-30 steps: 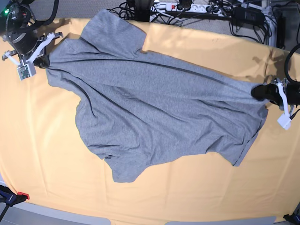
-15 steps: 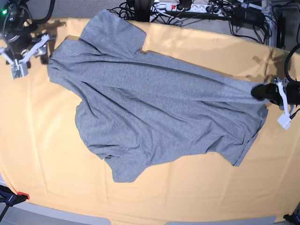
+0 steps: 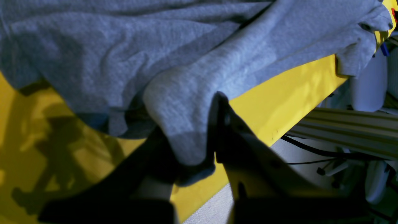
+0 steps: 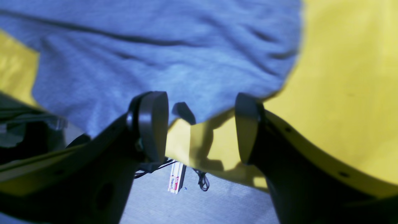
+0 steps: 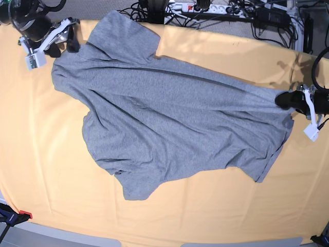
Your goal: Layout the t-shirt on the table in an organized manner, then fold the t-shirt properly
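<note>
Jaws: right gripper [image 4: 199, 127] gapes empty; left gripper [image 3: 199, 149] pinches the heather-grey cotton t-shirt's [image 5: 169, 113] hem; shirt lies spread but skewed and rumpled; folding remains.

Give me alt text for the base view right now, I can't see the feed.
A grey t-shirt lies spread but wrinkled and skewed across the yellow-orange table. The left gripper, at the right edge, is shut on the shirt's edge; the right gripper, at the upper left, has open jaws beside the shirt and holds nothing. Cables crowd the far edge.
</note>
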`<action>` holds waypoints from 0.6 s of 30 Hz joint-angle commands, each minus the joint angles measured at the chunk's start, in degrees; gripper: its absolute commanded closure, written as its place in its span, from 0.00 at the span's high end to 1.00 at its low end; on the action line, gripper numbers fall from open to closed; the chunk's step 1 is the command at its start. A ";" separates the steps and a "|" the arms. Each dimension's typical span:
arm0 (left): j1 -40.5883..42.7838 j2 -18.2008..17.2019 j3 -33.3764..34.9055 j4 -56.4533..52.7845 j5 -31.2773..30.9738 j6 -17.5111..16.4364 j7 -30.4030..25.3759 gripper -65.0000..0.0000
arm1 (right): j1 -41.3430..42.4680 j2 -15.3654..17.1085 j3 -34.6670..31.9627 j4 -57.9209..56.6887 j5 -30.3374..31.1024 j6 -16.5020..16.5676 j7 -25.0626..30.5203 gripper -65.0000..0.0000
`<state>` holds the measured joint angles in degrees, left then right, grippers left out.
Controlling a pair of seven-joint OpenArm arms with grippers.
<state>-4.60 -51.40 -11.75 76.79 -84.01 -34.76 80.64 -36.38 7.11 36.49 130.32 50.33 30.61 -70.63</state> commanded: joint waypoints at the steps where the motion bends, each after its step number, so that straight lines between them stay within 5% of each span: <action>1: -0.98 -1.55 -0.81 0.57 -0.99 -0.22 -0.64 0.00 | -0.31 0.26 0.31 0.76 0.72 -0.02 0.92 0.55; 13: -0.83 -0.94 -0.81 0.57 -0.99 -0.26 -0.64 0.00 | -0.59 -0.90 0.26 -6.38 4.81 1.03 2.21 0.55; 18: -0.83 -0.96 -0.81 0.57 -0.99 -0.24 -0.64 0.00 | -0.28 -0.90 0.26 -9.38 9.90 6.29 2.19 0.55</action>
<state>-4.60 -50.74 -11.75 76.79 -84.01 -34.79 80.62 -36.38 5.67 36.49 120.25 59.09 36.73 -69.45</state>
